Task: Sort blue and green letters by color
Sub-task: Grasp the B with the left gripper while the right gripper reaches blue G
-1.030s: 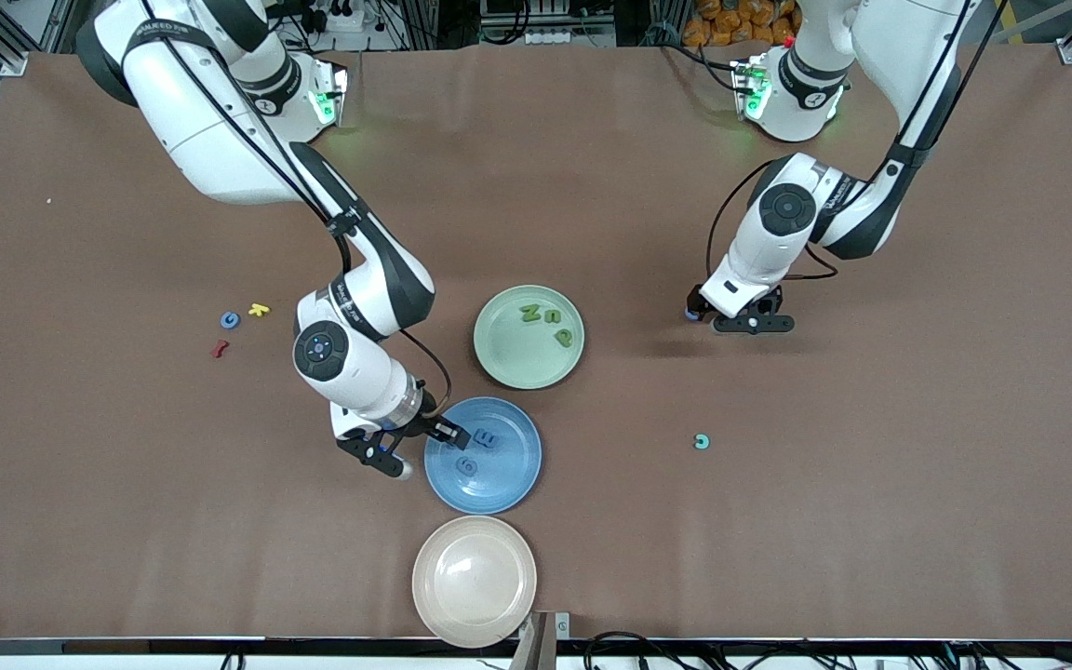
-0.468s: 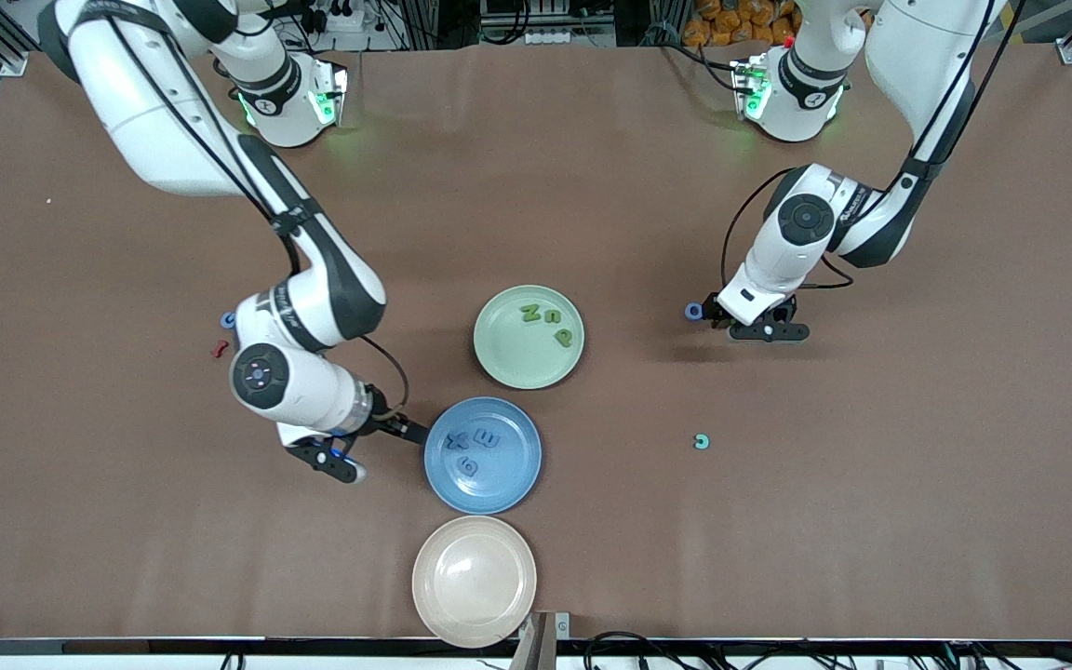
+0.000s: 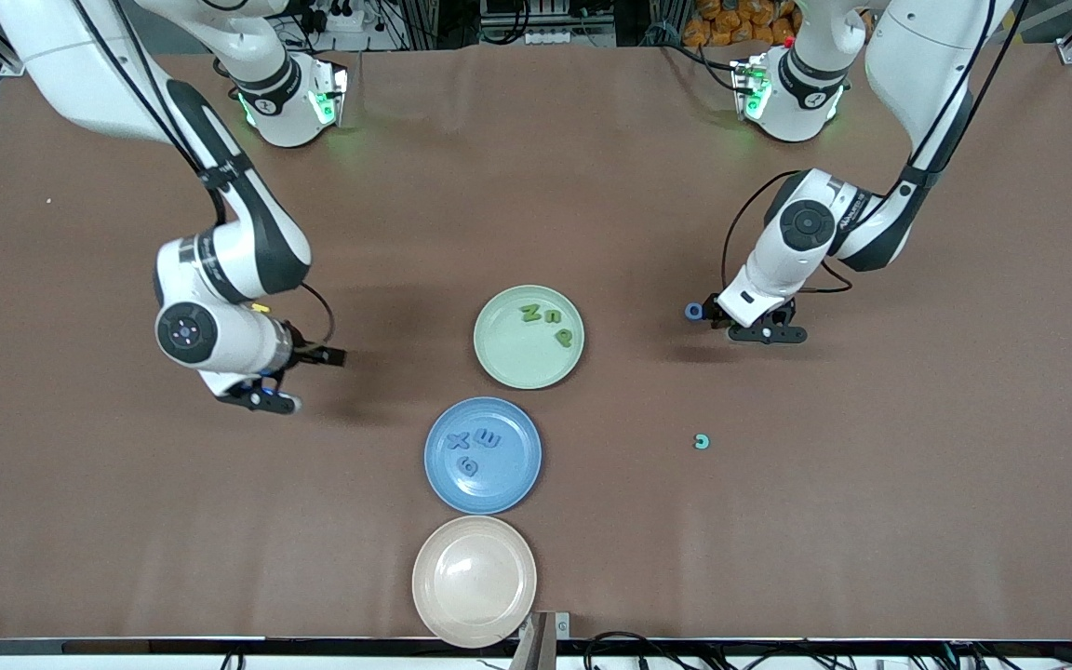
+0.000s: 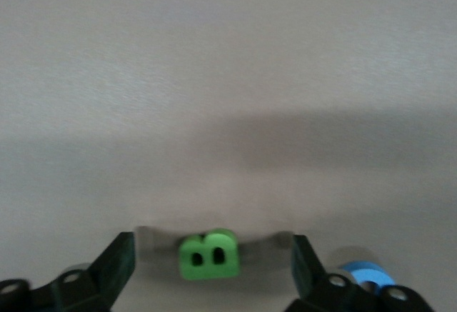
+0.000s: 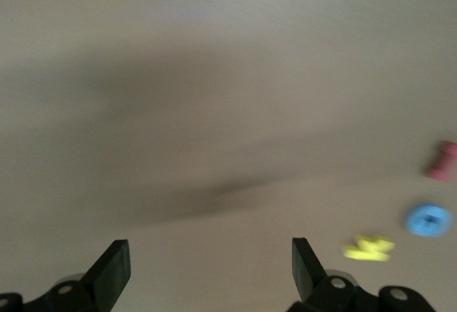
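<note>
The left gripper point(image 4: 211, 273) is spread wide around a green letter point(image 4: 208, 256); next, squeeze it. The right gripper point(image 5: 211, 269) hangs empty, wide apart.

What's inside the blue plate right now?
The blue plate holds three blue letters, lying flat around its middle. Nothing covers them. The cream plate beside it holds nothing.

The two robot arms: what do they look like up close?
Both arms are glossy white shells with black joint bands and round dark caps, with thin black cables along them. Green lights glow at their bases. The left gripper and right gripper each have two black fingers.
</note>
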Controlling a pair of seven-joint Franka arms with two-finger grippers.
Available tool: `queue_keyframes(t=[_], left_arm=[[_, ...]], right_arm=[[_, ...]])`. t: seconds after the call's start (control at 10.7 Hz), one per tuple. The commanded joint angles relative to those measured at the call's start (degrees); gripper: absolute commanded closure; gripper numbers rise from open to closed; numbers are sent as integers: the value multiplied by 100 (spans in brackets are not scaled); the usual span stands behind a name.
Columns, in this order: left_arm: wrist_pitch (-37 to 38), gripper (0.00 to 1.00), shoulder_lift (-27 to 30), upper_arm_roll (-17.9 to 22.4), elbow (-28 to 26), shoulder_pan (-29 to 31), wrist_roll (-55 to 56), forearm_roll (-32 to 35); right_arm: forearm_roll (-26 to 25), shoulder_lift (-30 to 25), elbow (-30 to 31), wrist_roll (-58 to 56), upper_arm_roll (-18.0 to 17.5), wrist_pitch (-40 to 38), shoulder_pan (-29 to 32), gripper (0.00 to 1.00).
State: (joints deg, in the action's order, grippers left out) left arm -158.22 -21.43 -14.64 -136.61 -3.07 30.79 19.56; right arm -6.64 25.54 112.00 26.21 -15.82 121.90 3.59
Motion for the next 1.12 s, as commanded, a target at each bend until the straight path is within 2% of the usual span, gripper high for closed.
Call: queue_keyframes(t=[0.0,0.28,0.47,0.66,0.94,1.03], left_arm=[[-95,100,-2,-48,-32,175,-91,180],[-95,100,7,-48,-32,123,58,180],[-86,100,15,-57,-15,79,243,180],[-86,100,120,-170,38,96,558,171],[-86,100,165,-513,467,87,1585,136],[-86,100,165,-688,599,78,2041,136]], right_arm=[[-390,-883,1244,-588,-88,123,729,0],[-417,-1034,1517,-1475,-87,193,1475,1],[-408,-955,1596,-2302,-96,455,2030,9],[-408,-946,1955,-2410,-88,1034,2190,12],[-399,-762,2132,-2402,-88,1458,2331,24],[-399,-718,2211,-2402,-88,1616,2340,24]])
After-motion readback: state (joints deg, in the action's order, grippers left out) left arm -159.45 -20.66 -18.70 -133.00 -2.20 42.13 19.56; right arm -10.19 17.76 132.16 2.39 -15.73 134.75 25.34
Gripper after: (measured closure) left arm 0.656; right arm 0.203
